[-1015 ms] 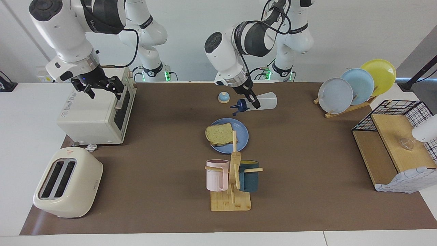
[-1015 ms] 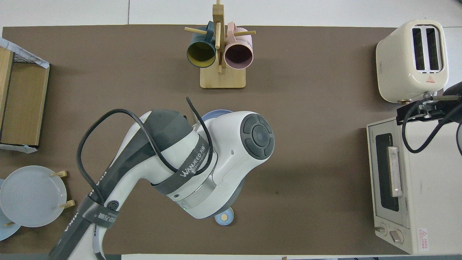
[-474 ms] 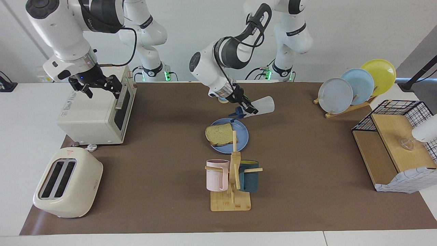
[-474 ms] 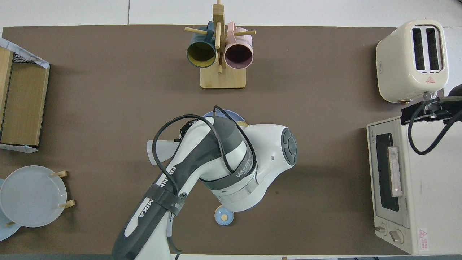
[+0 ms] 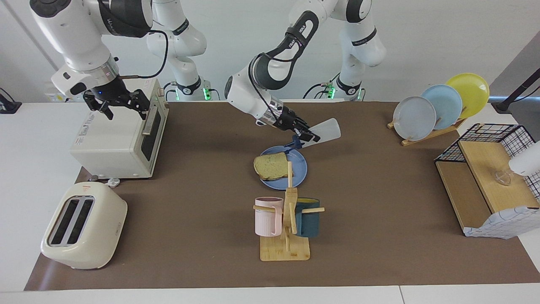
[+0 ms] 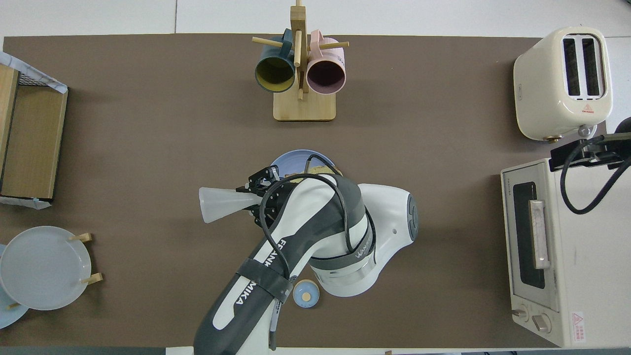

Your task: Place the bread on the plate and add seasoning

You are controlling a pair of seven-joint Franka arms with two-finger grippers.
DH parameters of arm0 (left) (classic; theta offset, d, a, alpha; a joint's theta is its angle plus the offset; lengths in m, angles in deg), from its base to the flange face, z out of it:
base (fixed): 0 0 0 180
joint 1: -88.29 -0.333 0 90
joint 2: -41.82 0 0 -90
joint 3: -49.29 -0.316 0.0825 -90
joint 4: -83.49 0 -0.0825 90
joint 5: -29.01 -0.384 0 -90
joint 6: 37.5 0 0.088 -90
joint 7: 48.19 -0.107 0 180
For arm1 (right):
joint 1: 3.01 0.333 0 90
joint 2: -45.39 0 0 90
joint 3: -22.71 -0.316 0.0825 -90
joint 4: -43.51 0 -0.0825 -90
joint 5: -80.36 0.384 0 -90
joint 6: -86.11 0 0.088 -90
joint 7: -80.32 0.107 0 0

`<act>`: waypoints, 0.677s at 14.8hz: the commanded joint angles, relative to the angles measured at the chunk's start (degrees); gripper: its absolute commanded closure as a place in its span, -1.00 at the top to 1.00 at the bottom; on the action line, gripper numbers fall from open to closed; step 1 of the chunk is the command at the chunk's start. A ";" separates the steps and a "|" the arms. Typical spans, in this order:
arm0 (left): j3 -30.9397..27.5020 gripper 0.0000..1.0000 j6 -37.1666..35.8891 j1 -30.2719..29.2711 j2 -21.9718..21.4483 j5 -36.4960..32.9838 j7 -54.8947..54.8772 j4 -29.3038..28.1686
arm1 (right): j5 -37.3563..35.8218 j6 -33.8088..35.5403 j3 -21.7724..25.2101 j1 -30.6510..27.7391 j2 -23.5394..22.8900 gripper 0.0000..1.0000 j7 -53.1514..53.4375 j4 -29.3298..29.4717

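Brown table: left claw (image 5: pixel 310 136) clamped on tilted seasoning (image 5: pixel 324 131) over plate (image 5: pixel 298 165); right claw (image 5: pixel 119 105) spread above oven (image 5: pixel 114 141).

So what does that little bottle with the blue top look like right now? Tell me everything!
The seasoning bottle is see-through white plastic, wider at its base, with a dark blue cap. It is up in the air, tipped over so the cap points down at the edge of the blue plate, where the bread lies. The left gripper is shut on its neck. Nothing else touches it.
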 commanded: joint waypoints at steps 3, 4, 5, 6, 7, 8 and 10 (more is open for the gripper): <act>-0.81 -0.76 -3.06 1.14 6.17 -2.55 0.43 2.51 | 0.67 0.51 0.11 -0.40 0.59 1.00 -1.61 -0.51; -0.81 -0.77 -3.06 1.14 6.25 -2.81 0.44 2.68 | 0.67 0.68 0.11 -0.40 0.59 1.00 -1.61 -0.51; -0.81 -0.77 -3.15 1.14 6.52 -3.51 0.44 2.69 | 0.67 0.51 0.11 -0.40 0.59 1.00 -1.53 -0.51; -0.81 -0.77 -3.41 1.23 8.00 -5.08 0.44 2.69 | 0.67 0.51 0.11 -0.40 0.59 1.00 -1.44 -0.51; -0.90 -0.77 -3.50 1.23 10.45 -5.62 0.44 2.77 | 0.67 0.51 0.11 -0.31 0.59 1.00 -1.52 -0.51; -0.99 -0.77 -3.33 1.14 11.34 -5.63 0.70 3.03 | 0.67 0.51 0.02 -0.22 0.59 1.00 -1.44 -0.51; -0.99 -0.77 -3.33 0.53 11.79 -5.71 0.79 4.87 | 0.67 0.51 -0.07 -0.22 0.59 1.00 -1.44 -0.51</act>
